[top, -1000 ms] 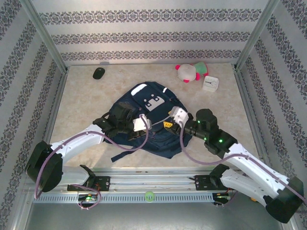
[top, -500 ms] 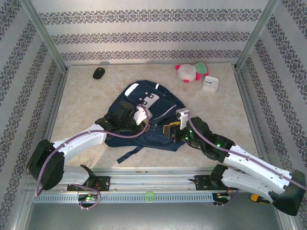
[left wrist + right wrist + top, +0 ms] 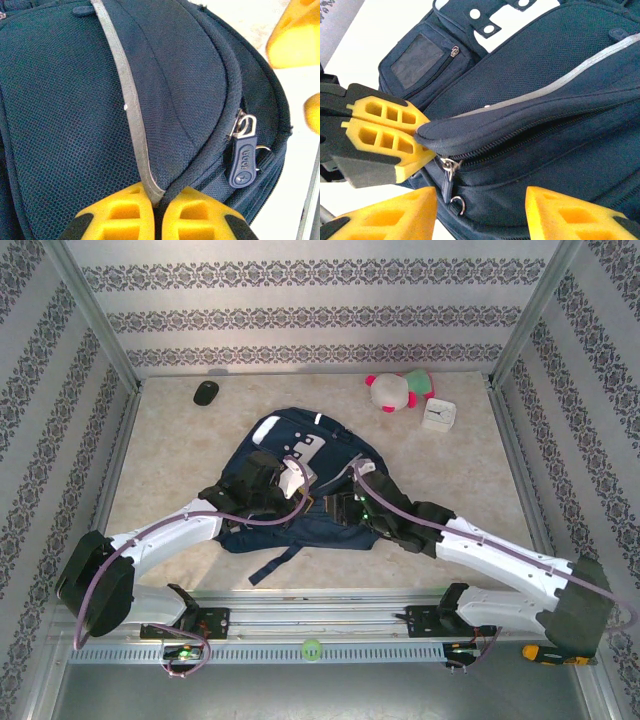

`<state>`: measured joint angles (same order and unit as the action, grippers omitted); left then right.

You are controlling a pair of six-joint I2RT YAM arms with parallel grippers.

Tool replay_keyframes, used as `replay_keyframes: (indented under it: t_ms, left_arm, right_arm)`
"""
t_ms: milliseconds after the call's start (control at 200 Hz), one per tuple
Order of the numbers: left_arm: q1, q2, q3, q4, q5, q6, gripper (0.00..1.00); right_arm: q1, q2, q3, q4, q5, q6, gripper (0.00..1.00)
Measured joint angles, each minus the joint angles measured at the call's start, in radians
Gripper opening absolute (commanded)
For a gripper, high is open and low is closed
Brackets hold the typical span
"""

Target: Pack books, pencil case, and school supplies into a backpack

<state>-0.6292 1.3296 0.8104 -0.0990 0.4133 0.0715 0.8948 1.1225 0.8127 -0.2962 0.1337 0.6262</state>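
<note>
My left pincer pinched tight on the flap edge of the backpack, zipper pull just beside it, my right pincer half open, gripping nothing, facing that pull, plush toy and clock far beyond.

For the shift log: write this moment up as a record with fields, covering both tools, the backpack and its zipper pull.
left tool: shut, pinching a fabric fold of the backpack
right tool: open, poised at the zipper pull, not gripping it
zipper pull: hanging free under the pinched fold
backpack: lying on the table between both arms
far edge: mouse, plush toy, clock, all apart from the backpack
</note>
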Motion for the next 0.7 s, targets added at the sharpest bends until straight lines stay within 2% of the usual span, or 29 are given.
replay_keyframes:
  t_ms: [205, 405, 580, 700]
  left_arm:
    - [0.000, 0.001, 0.000, 0.003, 0.000, -0.002, 0.00]
    - [0.000, 0.001, 0.000, 0.003, 0.000, -0.002, 0.00]
    - [0.000, 0.001, 0.000, 0.003, -0.001, -0.002, 0.00]
    - [0.000, 0.001, 0.000, 0.002, -0.008, -0.002, 0.00]
  right_arm:
    - [0.000, 0.068, 0.029, 0.000, -0.028, 0.000, 0.47]
    - [-0.001, 0.119, 0.060, -0.011, -0.033, 0.005, 0.38]
    - [-0.001, 0.138, 0.076, -0.015, -0.045, 0.008, 0.43]
    - [-0.003, 0.154, 0.093, -0.022, -0.070, 0.009, 0.42]
